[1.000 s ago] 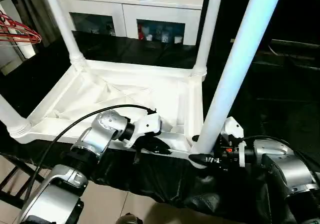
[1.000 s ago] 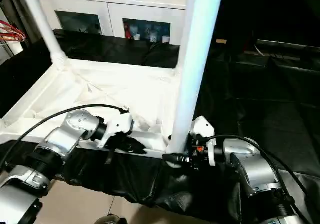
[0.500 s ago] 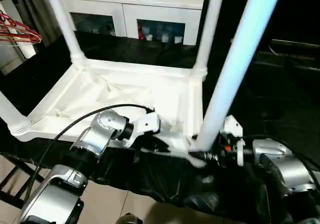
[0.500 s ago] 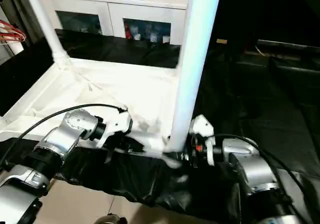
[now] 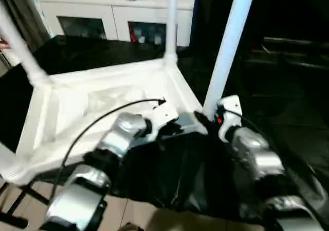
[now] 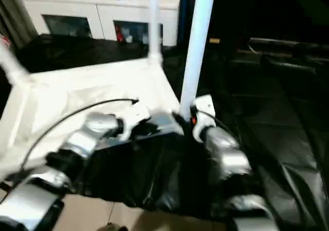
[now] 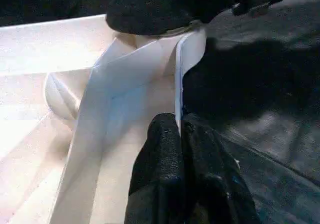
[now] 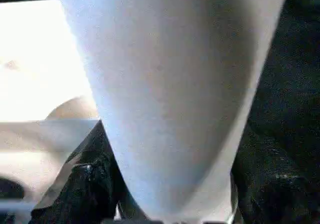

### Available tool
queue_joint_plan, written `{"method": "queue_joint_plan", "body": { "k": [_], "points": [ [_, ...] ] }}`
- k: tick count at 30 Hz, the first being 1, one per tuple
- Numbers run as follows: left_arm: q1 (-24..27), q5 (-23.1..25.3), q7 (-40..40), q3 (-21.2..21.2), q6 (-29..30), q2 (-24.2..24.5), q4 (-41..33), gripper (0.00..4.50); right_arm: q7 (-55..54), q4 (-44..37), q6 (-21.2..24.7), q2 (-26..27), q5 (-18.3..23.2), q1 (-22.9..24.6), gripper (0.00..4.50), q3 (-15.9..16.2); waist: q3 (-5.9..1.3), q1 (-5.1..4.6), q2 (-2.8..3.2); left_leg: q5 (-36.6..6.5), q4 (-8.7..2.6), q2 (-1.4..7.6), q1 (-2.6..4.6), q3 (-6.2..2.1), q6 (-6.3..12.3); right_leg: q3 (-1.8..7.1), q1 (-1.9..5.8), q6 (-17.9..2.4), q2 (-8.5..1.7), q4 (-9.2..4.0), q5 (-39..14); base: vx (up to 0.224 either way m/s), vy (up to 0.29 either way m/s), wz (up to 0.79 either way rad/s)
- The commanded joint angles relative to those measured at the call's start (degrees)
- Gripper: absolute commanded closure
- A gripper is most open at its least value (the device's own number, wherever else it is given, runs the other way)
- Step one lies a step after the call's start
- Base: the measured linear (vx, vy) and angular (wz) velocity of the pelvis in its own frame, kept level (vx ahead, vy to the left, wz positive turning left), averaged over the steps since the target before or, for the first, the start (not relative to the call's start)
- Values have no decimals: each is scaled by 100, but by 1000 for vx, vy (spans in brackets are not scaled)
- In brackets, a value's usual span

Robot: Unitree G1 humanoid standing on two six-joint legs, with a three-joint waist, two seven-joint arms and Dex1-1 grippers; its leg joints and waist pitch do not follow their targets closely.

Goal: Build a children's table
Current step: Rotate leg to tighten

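The children's table lies upside down: its white top [image 5: 77, 97] shows its ribbed underside, and white legs stand up from the corner sockets. My left gripper [image 7: 179, 134] is shut on the thin rim wall of the top [image 7: 135, 74], close to the near right corner. My right gripper [image 5: 206, 119] is closed around the base of the near right leg [image 5: 229, 40]. In the right wrist view that leg [image 8: 170, 84] sits between the two black fingers [image 8: 85, 184]. Other legs rise at the far right [image 5: 171, 20] and far left [image 5: 23, 56].
A white cabinet with glass doors [image 5: 103, 10] stands behind the table. Black cloth [image 5: 175, 174] covers the surface under and around the top and hangs over the near edge. A black cable [image 5: 103, 120] loops over my left forearm. Tiled floor lies below.
The whole view has shifted. Against the cabinet, the table top has turned and slid left, and both grippers went with the near right corner, farther from me. Both grips hold.
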Motion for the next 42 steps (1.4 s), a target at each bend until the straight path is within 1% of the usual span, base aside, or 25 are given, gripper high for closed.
{"method": "queue_joint_plan", "body": {
  "k": [1, 3, 4, 5, 6, 10, 11, 13, 14, 15, 16, 17, 18, 19, 20, 21, 25, 29, 32, 33, 34, 35, 36, 40, 42],
  "points": [
    [-249, -28, 159, -74, -288, -286, -140, 450, -43, 278, -32, 296, -309, 36, 128, 381, -416, 19, -67, -1483, -385, 191, 100, -77, 145, 233, 254, -1157, -277, -339, -1287, 0, 0, 0],
    [-233, -28, 138, -91, -334, -273, -118, 450, -65, 298, -98, 341, -216, 40, 128, 308, -425, 18, -71, -1367, -376, 187, 81, -74, 210, 230, 276, -1207, -272, -312, -1113, 0, 0, 0],
    [-233, -28, 138, -91, -334, -272, -118, 450, -65, 298, -98, 341, -216, 40, 103, 307, -428, 26, -35, -1341, -372, 189, 85, -80, 223, 231, 273, -1226, -275, -304, -1055, 0, 0, 0],
    [-230, -30, 126, -88, -345, -265, -117, 450, -63, 292, -113, 336, -218, 44, 103, 309, -423, 13, -52, -1331, -375, 189, 80, -75, 248, 228, 279, -1251, -259, -300, -977, 0, 0, 0],
    [-216, -36, 76, -94, -407, -230, -115, 450, -29, 249, -218, 269, -291, 63, 82, 351, -418, 18, -40, -1389, -377, 191, 89, -75, 255, 226, 277, -1263, -262, -304, -1005, 0, 0, 0],
    [-183, -40, 36, -106, -515, -181, -121, 450, 155, 37, -373, 75, -371, 176, 82, 429, -405, 24, -59, -1611, -393, 198, 102, -76, 215, 227, 279, -1208, -264, -337, -1264, 0, 0, 0],
    [-164, -47, 11, -98, -519, -165, -143, 450, 309, -131, -356, -30, -342, 265, 82, 439, -399, 30, -77, -1612, -391, 195, 100, -69, 227, 233, 281, -1189, -263, -345, -1277, 0, 0, 0],
    [-137, -56, -37, -97, -543, -142, -172, 450, 509, -325, -346, -158, -298, 372, 82, 424, -398, 42, -69, -1614, -394, 202, 94, -74, 238, 237, 279, -1174, -275, -344, -1335, 0, 0, 0],
    [-93, -78, -104, -96, -546, -113, -226, 450, 823, -626, -319, -374, -195, 545, 82, 391, -400, 62, -79, -1603, -388, 206, 104, -70, 260, 236, 279, -1147, -267, -354, -1331, 0, 0, 0],
    [-51, -99, -176, -104, -573, -86, -271, 450, 1103, -895, -320, -571, -84, 706, 82, 344, -399, 95, -90, -1576, -376, 211, 114, -62, 329, 245, 286, -1124, -260, -355, -1248, 0, 0, 0],
    [-48, -100, -181, -105, -577, -83, -275, 450, 1129, -920, -316, -589, -69, 721, 82, 337, -405, 121, -90, -1529, -370, 223, 108, -68, 360, 249, 290, -1138, -269, -338, -1169, 0, 0, 0],
    [12, -114, -247, -122, -628, -49, -337, 450, 1587, -1362, -234, -892, 222, 978, 82, 201, -398, 150, -97, -1468, -368, 221, 80, -72, 443, 244, 316, -1130, -263, -335, -1082, 0, 0, 0],
    [35, -120, -259, -124, -642, -40, -355, 450, 1804, -1572, -172, -1023, 390, 1095, 82, 126, -404, 171, -101, -1443, -360, 226, 82, -68, 471, 247, 312, -1127, -267, -327, -1061, 0, 0, 0],
    [51, -132, -278, -126, -645, -36, -367, 450, 1947, -1709, -107, -1111, 501, 1173, 82, 77, -418, 185, -102, -1376, -349, 226, 76, -71, 523, 243, 313, -1170, -274, -307, -972, 0, 0, 0],
    [67, -148, -303, -126, -640, -33, -376, 450, 2078, -1840, -39, -1198, 603, 1248, 82, 31, -412, 183, -94, -1371, -348, 223, 77, -68, 541, 240, 304, -1194, -267, -312, -971, 0, 0, 0],
    [89, -165, -323, -126, -635, -27, -387, 450, 2229, -2014, 6, -1337, 715, 1358, 82, -41, -407, 191, -106, -1391, -344, 222, 76, -67, 550, 233, 300, -1208, -273, -324, -1097, 0, 0, 0],
    [136, -193, -378, -124, -657, -2, -419, 450, 2438, -2238, 86, -1630, 917, 1528, 82, -290, -398, 195, -119, -1404, -348, 223, 71, -71, 520, 230, 297, -1187, -280, -347, -1297, 0, 0, 0],
    [200, -216, -490, -134, -705, 15, -500, 450, 2586, -2562, 236, -1838, 1025, 1744, 82, -326, -394, 205, -132, -1406, -349, 218, 69, -74, 505, 225, 293, -1114, -276, -365, -1452, 0, 0, 0],
    [256, -214, -595, -210, -762, 59, -568, 450, 2436, -2552, 226, -1860, 941, 1768, 82, -371, -391, 197, -130, -1416, -356, 222, 71, -76, 464, 226, 275, -1090, -285, -379, -1561, 0, 0, 0],
    [311, -251, -743, -268, -726, 90, -647, 450, 2299, -2449, 166, -1899, 798, 1748, 82, -348, -392, 195, -129, -1425, -360, 224, 77, -77, 436, 225, 269, -1085, -282, -376, -1584, 0, 0, 0],
    [314, -252, -750, -270, -722, 92, -653, 450, 2299, -2444, 158, -1901, 791, 1746, 82, -347, -390, 190, -132, -1424, -359, 221, 72, -76, 427, 226, 269, -1081, -281, -377, -1587, 0, 0, 0],
    [339, -254, -798, -282, -690, 106, -696, 450, 2314, -2416, 104, -1918, 755, 1736, 82, -338, -385, 195, -128, -1466, -360, 221, 86, -70, 414, 228, 262, -1075, -284, -391, -1647, 0, 0, 0],
    [342, -256, -830, -284, -655, 111, -701, 450, 2392, -2438, 176, -1912, 843, 1735, 64, -348, -385, 199, -125, -1510, -353, 219, 94, -64, 416, 232, 254, -1083, -280, -393, -1654, 0, 0, 0],
    [348, -257, -992, -298, -563, 190, -725, 450, 2724, -2696, 453, -1983, 1107, 1792, 47, -272, -390, 204, -119, -1472, -357, 221, 75, -77, 451, 224, 277, -1075, -277, -377, -1568, 0, 0, 0],
    [347, -250, -1056, -317, -547, 231, -736, 450, 2784, -2722, 505, -2004, 1132, 1788, 12, -235, -394, 210, -119, -1421, -355, 225, 72, -78, 464, 224, 280, -1090, -276, -365, -1496, 0, 0, 0]
  ]
}}
